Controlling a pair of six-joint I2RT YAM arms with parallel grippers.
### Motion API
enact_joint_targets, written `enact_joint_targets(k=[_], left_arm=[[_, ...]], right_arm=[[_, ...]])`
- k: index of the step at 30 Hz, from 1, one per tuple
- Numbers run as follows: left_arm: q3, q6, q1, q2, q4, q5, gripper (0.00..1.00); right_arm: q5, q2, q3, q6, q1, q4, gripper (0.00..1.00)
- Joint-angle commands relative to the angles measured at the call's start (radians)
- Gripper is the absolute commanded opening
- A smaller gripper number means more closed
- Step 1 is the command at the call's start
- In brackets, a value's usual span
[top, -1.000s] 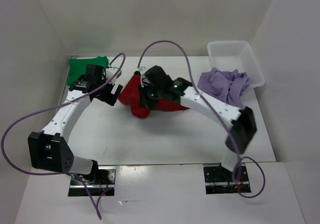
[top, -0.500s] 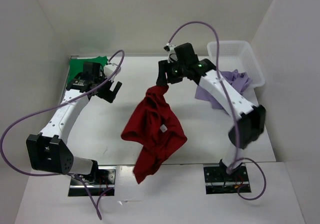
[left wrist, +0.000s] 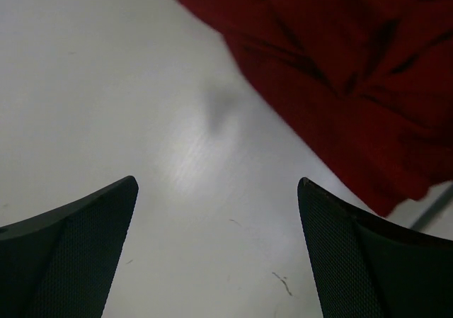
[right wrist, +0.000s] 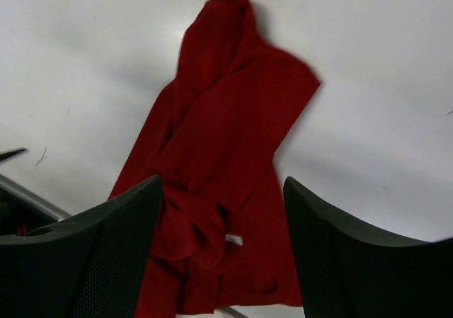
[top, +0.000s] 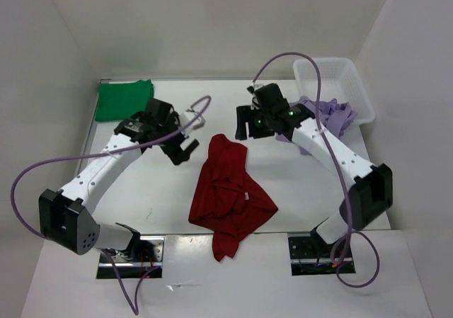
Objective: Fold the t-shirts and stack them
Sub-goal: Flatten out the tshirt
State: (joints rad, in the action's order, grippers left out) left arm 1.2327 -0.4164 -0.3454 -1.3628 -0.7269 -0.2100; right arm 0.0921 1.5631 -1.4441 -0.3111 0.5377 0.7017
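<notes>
Dark red t-shirt point(top: 230, 190) lies crumpled on the table point(top: 148, 190), long axis far-to-near. Right gripper point(top: 246, 128), fingers spread and empty, hangs just beyond its far tip; left gripper point(top: 185, 150), likewise spread, stands further off, left.

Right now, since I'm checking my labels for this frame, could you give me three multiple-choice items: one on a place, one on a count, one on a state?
1. The green t-shirt lies: A at the table's far-left corner; B at the table's middle; C in a gripper.
2. T-shirts in view: A two; B three; C four.
3. The right gripper is: A open and empty; B shut on cloth; C out of view.

Answers: 1 A, it lies flat by the back left edge. 2 B, the green one, the red t-shirt and the lavender t-shirt. 3 A, its wrist view shows it spread wide with nothing in it.
</notes>
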Motion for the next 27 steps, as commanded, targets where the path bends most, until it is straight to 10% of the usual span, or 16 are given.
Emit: enact_joint_targets(k=[1, 13, 27], left_arm=[[-0.084, -0.058, -0.105, 0.041, -0.063, -0.085, 1.0], [-0.211, -0.004, -0.106, 0.05, -0.023, -0.134, 1.0], [-0.202, -0.07, -0.26, -0.102, 0.029, -0.184, 1.0]], right_arm=[[-0.05, -0.058, 0.147, -0.071, 0.184, -0.045, 0.73], [-0.172, 0.034, 0.301, -0.33, 0.259, -0.156, 0.73], [0.029, -0.164, 0.556, -0.427, 0.301, -0.186, 0.71]])
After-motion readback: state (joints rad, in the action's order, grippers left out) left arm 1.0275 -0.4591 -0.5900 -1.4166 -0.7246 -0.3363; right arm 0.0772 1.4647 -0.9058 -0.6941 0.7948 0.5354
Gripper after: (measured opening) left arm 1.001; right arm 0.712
